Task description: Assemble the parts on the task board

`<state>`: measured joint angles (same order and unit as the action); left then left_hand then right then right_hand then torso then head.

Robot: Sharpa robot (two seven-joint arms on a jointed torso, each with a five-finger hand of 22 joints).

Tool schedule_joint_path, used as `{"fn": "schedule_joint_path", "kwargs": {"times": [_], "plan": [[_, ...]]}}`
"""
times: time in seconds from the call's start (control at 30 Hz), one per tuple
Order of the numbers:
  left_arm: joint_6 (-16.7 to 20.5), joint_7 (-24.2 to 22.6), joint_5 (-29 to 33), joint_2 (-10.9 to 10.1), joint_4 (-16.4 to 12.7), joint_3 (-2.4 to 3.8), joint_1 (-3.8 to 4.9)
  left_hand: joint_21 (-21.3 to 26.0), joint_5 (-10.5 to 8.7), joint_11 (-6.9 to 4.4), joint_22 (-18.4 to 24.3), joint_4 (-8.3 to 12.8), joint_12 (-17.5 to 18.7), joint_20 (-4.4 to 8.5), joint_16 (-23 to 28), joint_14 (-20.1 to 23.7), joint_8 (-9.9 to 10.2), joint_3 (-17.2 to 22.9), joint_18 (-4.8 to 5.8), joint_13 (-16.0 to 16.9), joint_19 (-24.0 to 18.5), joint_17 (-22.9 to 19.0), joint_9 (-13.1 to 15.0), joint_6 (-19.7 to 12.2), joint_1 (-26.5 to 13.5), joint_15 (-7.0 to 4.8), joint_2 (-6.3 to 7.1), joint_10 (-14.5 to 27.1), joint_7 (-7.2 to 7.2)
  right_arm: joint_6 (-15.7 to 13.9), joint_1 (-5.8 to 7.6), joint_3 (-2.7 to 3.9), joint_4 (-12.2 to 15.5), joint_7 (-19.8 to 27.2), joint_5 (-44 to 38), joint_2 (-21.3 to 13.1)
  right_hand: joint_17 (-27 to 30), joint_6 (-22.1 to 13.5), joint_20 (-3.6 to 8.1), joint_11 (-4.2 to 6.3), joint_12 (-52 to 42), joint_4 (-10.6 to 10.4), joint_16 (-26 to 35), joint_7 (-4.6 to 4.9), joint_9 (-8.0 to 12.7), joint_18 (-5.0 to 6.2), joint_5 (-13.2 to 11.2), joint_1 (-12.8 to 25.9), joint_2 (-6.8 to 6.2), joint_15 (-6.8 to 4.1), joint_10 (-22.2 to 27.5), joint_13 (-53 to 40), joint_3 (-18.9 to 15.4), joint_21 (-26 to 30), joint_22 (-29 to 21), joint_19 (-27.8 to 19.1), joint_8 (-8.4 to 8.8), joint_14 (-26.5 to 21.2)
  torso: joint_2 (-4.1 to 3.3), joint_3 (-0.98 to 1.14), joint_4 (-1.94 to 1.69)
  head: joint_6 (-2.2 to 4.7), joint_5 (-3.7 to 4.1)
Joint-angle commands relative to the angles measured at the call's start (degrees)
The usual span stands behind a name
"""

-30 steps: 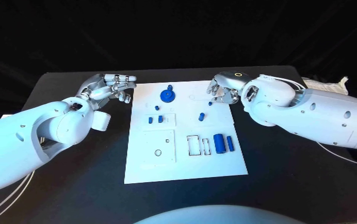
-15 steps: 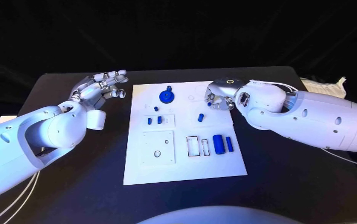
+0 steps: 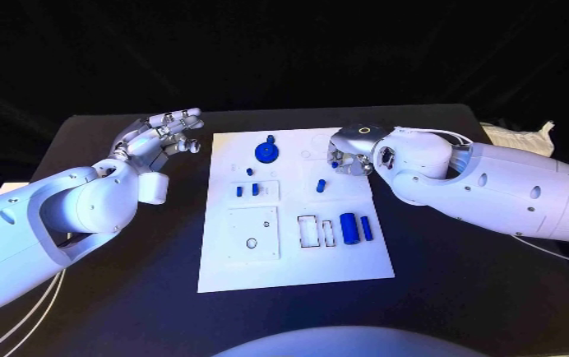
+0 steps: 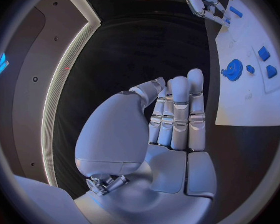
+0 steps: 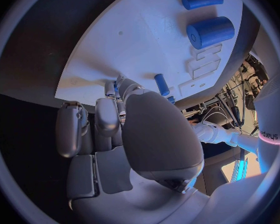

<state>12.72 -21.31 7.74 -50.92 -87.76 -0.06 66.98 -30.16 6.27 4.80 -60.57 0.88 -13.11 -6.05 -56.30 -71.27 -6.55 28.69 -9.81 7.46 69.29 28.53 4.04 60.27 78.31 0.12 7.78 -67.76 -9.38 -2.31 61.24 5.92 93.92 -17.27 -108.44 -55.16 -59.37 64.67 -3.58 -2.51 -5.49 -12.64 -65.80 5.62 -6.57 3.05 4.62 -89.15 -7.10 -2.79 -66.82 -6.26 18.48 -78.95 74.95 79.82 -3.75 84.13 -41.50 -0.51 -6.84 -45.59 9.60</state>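
1. I see the white task board (image 3: 297,266) lying mid-table, with white crumpled material (image 3: 520,136) well off beyond its right side.
2. My right hand (image 3: 351,153) sits over the board's far right corner, fingers curled; a small blue part (image 3: 338,160) shows at its fingers, but I cannot tell whether it is held.
3. My left hand (image 3: 160,138) hovers off the board's left edge, fingers straight and together, holding nothing.
4. On the board I count one blue gear (image 3: 267,153), one thick blue cylinder (image 3: 349,229), one thin blue rod (image 3: 367,229) beside it, and several short blue pegs (image 3: 320,185).
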Motion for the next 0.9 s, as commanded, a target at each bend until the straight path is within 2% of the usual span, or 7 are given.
{"fn": "schedule_joint_path", "kwargs": {"times": [0.03, 0.17, 0.43, 0.77, 0.9], "plan": [[-0.3, -0.8, 0.3, 0.0, -0.2, 0.04, -0.02, 0.2, 0.3, 0.01, 0.1, -0.1, -0.4, 0.13, 0.3, 0.5, -0.4, -0.4, -0.63, 0.1, -0.4, -0.1, -0.1, -0.1, -0.2, -0.02, -0.26, 0.5, 0.03, 2.0, -0.4, -0.22, -0.3, -0.7, -1.5, 0.3, -0.3, 0.9, 0.34, 0.05, 0.1, 0.5, -0.1, 0.0, -0.3, 0.76, -1.0, -0.3, 1.24, -0.46, -1.0, 0.3, 1.2, 0.0, 0.4, 0.2, -0.44, 1.3, -0.04, 0.0, 0.04, -0.08, 0.16], [-0.3, -0.7, 0.1, 0.0, -0.3, 0.04, -0.02, 0.3, 0.3, 0.02, 0.1, -0.1, -0.4, 0.12, 0.3, 0.5, -0.4, -0.5, -0.63, 0.1, -0.4, -0.1, -0.1, -0.1, -0.2, -0.01, -0.27, 0.6, 0.02, 1.7, -0.59, -0.23, -0.9, -0.8, -1.7, 0.9, -0.5, 1.7, 0.42, 0.11, 0.2, 1.4, -0.3, 0.03, -0.5, 0.7, -1.6, -0.3, 2.04, -0.5, -1.9, 0.7, 2.7, -0.1, 0.6, 0.3, -0.53, 1.3, 0.0, 0.01, 0.05, -0.14, 0.19], [-0.2, -0.5, 0.0, 0.0, -0.2, 0.04, -0.02, 0.5, 0.33, 0.06, 0.3, 0.1, -0.6, 0.1, 0.4, 0.6, -0.3, -0.6, -0.63, 0.2, -0.4, -0.2, -0.1, -0.2, -0.1, 0.02, -0.35, 0.8, -0.03, 1.4, -1.01, -0.24, -1.7, -0.8, -1.7, 1.6, -0.7, 2.5, 0.48, 0.23, 0.4, 2.5, -0.5, -0.05, -0.7, 0.64, -1.7, 0.5, 2.44, -0.56, -2.9, 1.3, 4.0, -0.3, 0.9, 0.5, -0.59, 1.4, 0.03, -0.02, 0.03, -0.21, 0.39], [-0.3, -0.5, -0.3, 0.0, -0.1, 0.04, -0.01, 0.7, 0.37, 0.05, 0.4, 0.4, -1.0, 0.1, 0.4, 0.7, -0.5, -0.7, -0.64, 0.3, -0.4, -0.4, -0.1, -0.1, 0.2, 0.01, -0.56, 1.1, 0.02, -2.0, -1.07, -0.2, -0.8, -0.9, -1.3, 1.2, -0.8, 2.9, 0.53, 0.25, 0.6, 3.4, -0.5, -0.04, -0.9, 0.6, -1.7, 1.2, 2.17, -0.6, -3.6, 1.7, 4.9, -0.4, 1.1, 0.6, -0.53, 1.5, 0.09, -0.02, 0.09, -0.08, 0.52], [-0.3, -0.5, -0.4, 0.1, 0.0, 0.04, -0.01, 0.7, 0.37, 0.04, 0.5, 0.4, -1.0, 0.11, 0.4, 0.8, -0.5, -0.7, -0.64, 0.3, -0.4, -0.4, -0.1, 0.0, 0.2, 0.01, -0.62, 1.2, 0.05, -3.5, -0.93, 0.04, 0.1, -1.1, -1.2, 0.7, -0.8, 3.0, 0.53, 0.24, 0.7, 3.4, -0.6, -0.03, -0.9, 0.58, -1.7, 1.6, 2.1, -0.59, -3.7, 1.8, 5.0, -0.5, 1.2, 0.7, -0.52, 1.5, 0.15, 0.0, 0.12, 0.01, 0.6]]}}
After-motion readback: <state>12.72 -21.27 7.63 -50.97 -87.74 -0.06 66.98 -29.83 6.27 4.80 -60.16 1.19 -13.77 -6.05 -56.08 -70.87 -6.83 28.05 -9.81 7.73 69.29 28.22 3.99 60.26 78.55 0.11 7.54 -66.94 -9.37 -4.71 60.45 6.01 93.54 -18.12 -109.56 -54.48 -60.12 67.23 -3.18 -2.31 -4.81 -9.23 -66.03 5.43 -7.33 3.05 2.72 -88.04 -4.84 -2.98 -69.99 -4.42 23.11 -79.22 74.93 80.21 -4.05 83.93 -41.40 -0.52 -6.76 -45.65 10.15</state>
